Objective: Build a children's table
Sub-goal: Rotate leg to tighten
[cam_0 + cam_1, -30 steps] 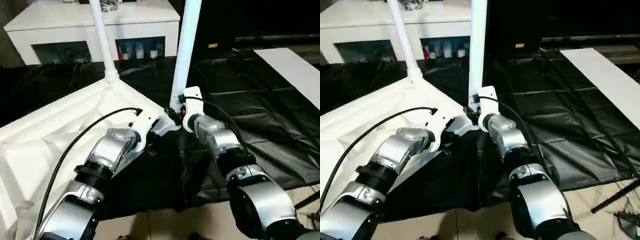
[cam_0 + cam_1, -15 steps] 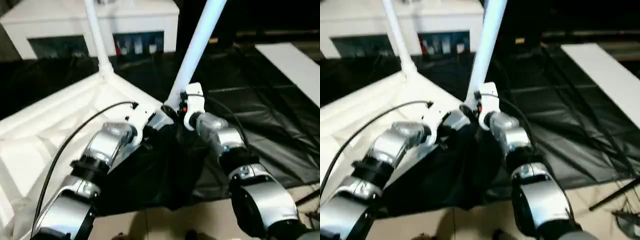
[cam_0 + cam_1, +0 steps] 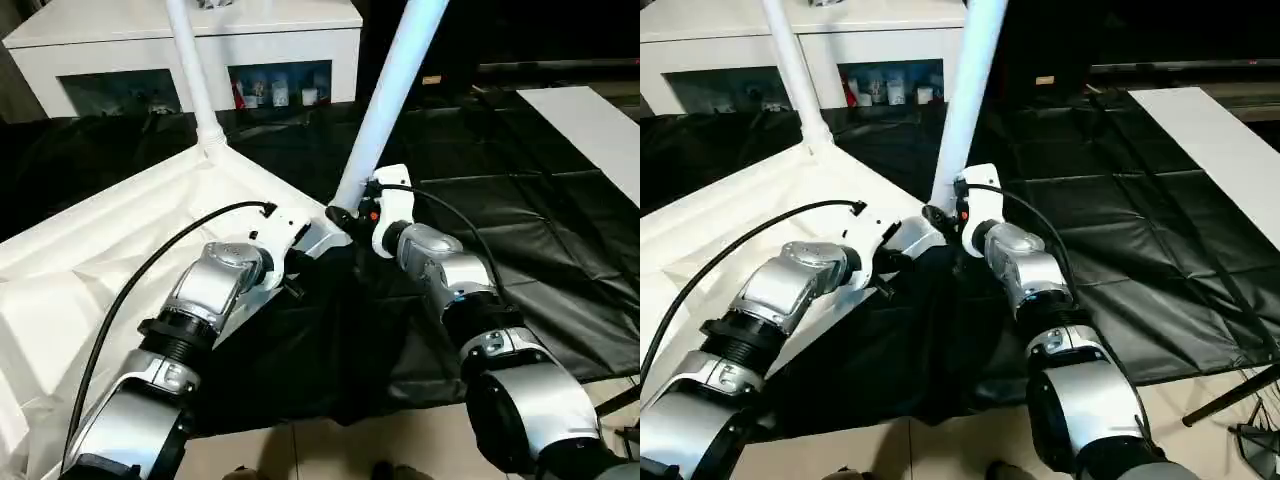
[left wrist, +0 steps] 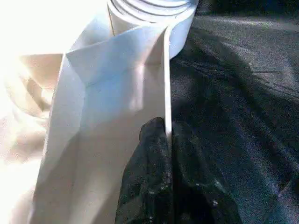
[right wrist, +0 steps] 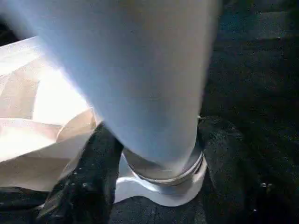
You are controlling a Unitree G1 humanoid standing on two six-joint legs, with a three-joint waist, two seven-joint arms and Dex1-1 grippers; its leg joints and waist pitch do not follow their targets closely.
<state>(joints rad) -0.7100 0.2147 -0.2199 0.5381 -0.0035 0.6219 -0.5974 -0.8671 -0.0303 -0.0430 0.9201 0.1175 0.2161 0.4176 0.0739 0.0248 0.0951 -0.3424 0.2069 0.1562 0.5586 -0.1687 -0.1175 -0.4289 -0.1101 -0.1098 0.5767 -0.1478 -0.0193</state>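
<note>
A children's table goes together upside down on a black sheet (image 3: 560, 260): the white tabletop (image 3: 90, 270) lies with its ribbed underside up, one leg (image 3: 195, 75) already standing in the far corner socket, and a second leg (image 3: 395, 90) leaning away from upright at the near corner socket (image 5: 163, 179). The left gripper (image 4: 167, 140) has its two black fingers pressed together on the thin side wall of the tabletop just beside that socket, a pinch that looks meant to hold the corner steady while the leg is worked in. The right gripper (image 5: 156, 154) has its fingers (image 5: 91, 172) set around the foot of the tilted leg, one on each side where it meets the socket's threaded collar, gripping it low where it can be steered. The tilt suggests the leg is not yet seated square. A white glass-door cabinet (image 3: 190, 50) stands behind the work, and a white board (image 3: 590, 130) lies on the sheet to the robot's right.
</note>
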